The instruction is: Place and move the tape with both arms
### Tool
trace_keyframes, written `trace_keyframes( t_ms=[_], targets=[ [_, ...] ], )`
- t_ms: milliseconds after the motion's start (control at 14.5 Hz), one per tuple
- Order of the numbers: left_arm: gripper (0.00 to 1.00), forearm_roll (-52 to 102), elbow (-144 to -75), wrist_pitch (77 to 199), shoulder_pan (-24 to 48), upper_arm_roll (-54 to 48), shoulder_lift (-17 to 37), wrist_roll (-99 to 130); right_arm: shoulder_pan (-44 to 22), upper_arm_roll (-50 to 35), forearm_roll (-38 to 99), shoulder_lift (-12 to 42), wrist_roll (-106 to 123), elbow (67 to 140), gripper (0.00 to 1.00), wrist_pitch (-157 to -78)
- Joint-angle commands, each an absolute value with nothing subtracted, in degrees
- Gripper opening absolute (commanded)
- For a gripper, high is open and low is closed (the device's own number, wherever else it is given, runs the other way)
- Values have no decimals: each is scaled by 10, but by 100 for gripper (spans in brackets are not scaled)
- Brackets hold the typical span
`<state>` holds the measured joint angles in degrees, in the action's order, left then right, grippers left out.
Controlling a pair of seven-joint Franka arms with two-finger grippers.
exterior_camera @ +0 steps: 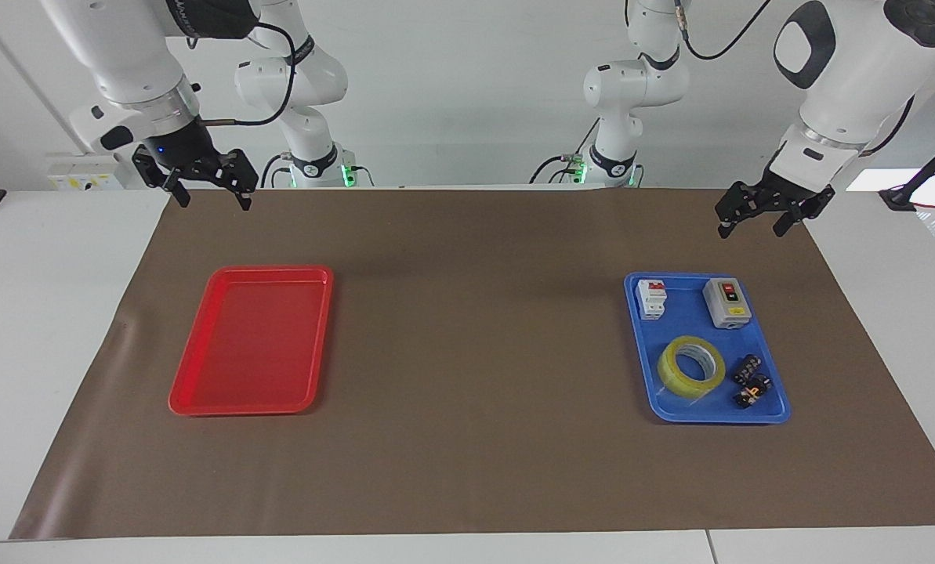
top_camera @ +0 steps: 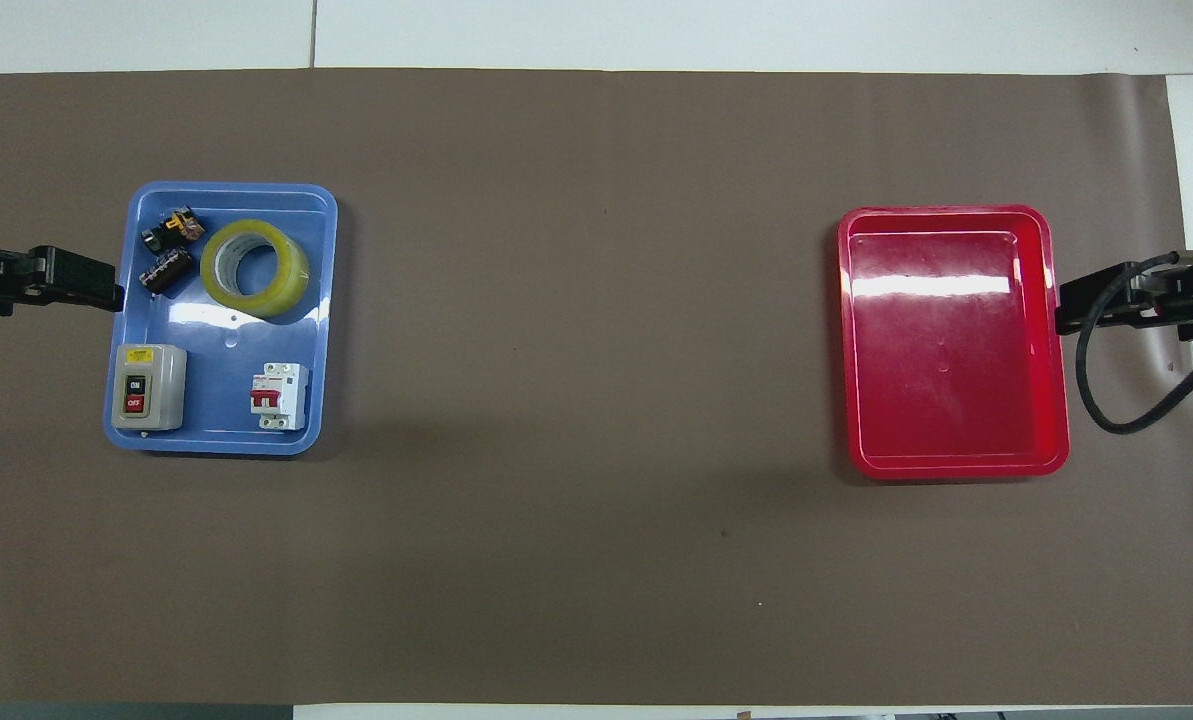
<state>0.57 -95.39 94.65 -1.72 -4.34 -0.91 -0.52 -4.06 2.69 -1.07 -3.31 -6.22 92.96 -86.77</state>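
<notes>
Yellow tape [exterior_camera: 691, 365] lay in blue tray [exterior_camera: 777, 410], untouched. Left gripper [exterior_camera: 753, 222] and right gripper [exterior_camera: 215, 196] hung high, both open, holding nothing. Red tray [exterior_camera: 201, 406] had nothing inside. All work left.

a white table [exterior_camera: 59, 329] carries everything, and a large brown sheet [exterior_camera: 475, 439] lies flat over most of its top, leaving white margins showing at both ends and along the edge farthest from the robots. two trays rest directly on the brown sheet, well apart from each other. the blue tray [exterior_camera: 646, 395] sits toward the left arm's end of the table, with several small things in it. the red tray [exterior_camera: 193, 395] sits toward the right arm's end. the wide middle stretch of the sheet between the two trays is plain brown.
</notes>
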Motion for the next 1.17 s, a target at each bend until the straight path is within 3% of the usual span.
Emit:
trace_keyframes(
  t_ms=[0, 1103],
  targets=[
    [100, 6, -962, 951, -19, -42, -19, -12, -33, 25, -1, -36, -64, 933, 100, -872],
    [100, 6, -965, 978, -18, -43, -18, -18, -33, 24, -1, -37, -61, 933, 100, -867]
  ],
)
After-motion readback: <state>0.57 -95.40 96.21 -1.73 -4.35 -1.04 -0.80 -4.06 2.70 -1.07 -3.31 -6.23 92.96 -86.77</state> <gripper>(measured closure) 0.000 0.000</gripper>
